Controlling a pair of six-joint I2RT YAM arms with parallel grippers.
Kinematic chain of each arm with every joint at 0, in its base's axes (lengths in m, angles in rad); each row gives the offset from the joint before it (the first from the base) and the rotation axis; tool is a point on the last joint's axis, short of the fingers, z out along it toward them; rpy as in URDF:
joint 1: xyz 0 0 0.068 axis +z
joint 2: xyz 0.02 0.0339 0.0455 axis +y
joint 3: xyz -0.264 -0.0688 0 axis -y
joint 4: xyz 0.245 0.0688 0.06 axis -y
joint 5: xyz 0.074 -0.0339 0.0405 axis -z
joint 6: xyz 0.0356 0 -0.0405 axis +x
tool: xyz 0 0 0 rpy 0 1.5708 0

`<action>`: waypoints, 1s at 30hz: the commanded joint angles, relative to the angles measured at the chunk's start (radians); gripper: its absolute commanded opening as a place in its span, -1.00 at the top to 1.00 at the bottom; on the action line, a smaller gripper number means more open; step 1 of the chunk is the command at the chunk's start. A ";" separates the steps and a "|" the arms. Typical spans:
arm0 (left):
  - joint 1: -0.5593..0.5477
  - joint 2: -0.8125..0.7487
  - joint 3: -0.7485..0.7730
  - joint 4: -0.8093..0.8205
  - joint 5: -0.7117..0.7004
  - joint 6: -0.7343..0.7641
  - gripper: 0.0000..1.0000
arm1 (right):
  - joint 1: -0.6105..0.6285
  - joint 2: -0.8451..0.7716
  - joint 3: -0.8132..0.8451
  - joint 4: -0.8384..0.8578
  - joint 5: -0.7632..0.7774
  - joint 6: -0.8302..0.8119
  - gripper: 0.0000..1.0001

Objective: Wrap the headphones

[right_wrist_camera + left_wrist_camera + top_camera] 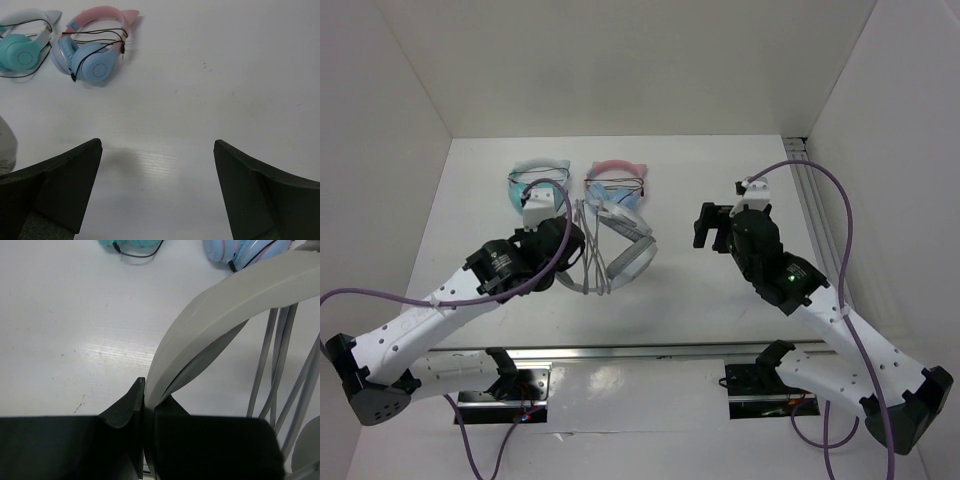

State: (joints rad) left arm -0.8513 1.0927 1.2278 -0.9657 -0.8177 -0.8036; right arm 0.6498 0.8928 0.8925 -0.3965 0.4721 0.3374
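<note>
The large light grey headphones [625, 250] are held up over the table's middle, with the thin grey cable [588, 262] in several strands across the band. My left gripper [563, 243] is shut on the wide band; in the left wrist view the band [235, 295] rises from between the closed fingers of that gripper [148, 400], with cable strands [280, 360] to its right. My right gripper [712, 228] is open and empty to the right of the headphones, above bare table in its wrist view [157, 150]. A grey edge of the headphones shows at that view's left [6, 147].
A smaller teal pair [528, 183] and a smaller blue pair with a pink band [617, 180] lie behind the grey headphones; both show in the right wrist view [22, 50] [95, 62]. White walls enclose the table. A rail [815, 195] runs along the right side.
</note>
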 commanded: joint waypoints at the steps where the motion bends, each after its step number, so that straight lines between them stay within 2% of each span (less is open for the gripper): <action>1: 0.006 -0.062 -0.043 0.091 0.006 -0.173 1.00 | 0.002 -0.035 0.022 -0.028 -0.029 0.046 -1.00; 7: -0.041 -0.106 -0.168 0.082 0.019 -0.310 1.00 | 0.011 -0.071 -0.046 -0.019 -0.042 0.055 -1.00; 13: -0.042 -0.117 -0.251 0.039 -0.009 -0.479 1.00 | 0.011 -0.061 -0.092 0.021 -0.093 0.055 -1.00; 17: 0.018 -0.068 -0.287 0.039 0.020 -0.520 1.00 | 0.021 -0.051 -0.112 0.039 -0.128 0.055 -1.00; 22: 0.156 -0.031 -0.326 0.188 0.146 -0.373 1.00 | 0.071 -0.003 -0.121 0.068 -0.119 0.055 -1.00; 25: 0.283 -0.021 -0.337 0.309 0.274 -0.237 1.00 | 0.117 0.040 -0.112 0.077 -0.075 0.055 -1.00; 26: 0.354 -0.005 -0.337 0.326 0.343 -0.208 1.00 | 0.134 0.049 -0.112 0.077 -0.061 0.055 -1.00; 30: 0.500 0.044 -0.337 0.384 0.490 -0.111 1.00 | 0.238 0.104 -0.090 0.097 0.028 0.055 -1.00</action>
State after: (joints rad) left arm -0.4286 1.1244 0.8703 -0.7513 -0.4885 -0.9958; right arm 0.8326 0.9745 0.7757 -0.3683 0.4141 0.3820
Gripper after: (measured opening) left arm 0.153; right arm 0.999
